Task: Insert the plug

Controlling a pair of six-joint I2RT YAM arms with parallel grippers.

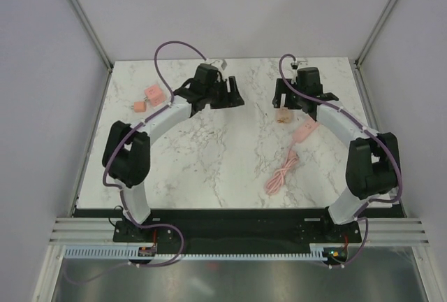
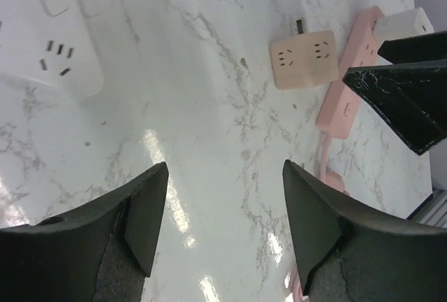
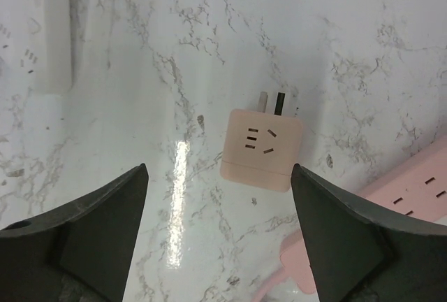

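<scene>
Now | veined white marble table | plain grey walls | pink power strip lying right

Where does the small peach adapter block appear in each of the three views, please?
Top external: adapter block, right of centre.
Left wrist: upper right.
Right wrist: centre.
Shared landmark: pink power strip, beside it in all three.
</scene>
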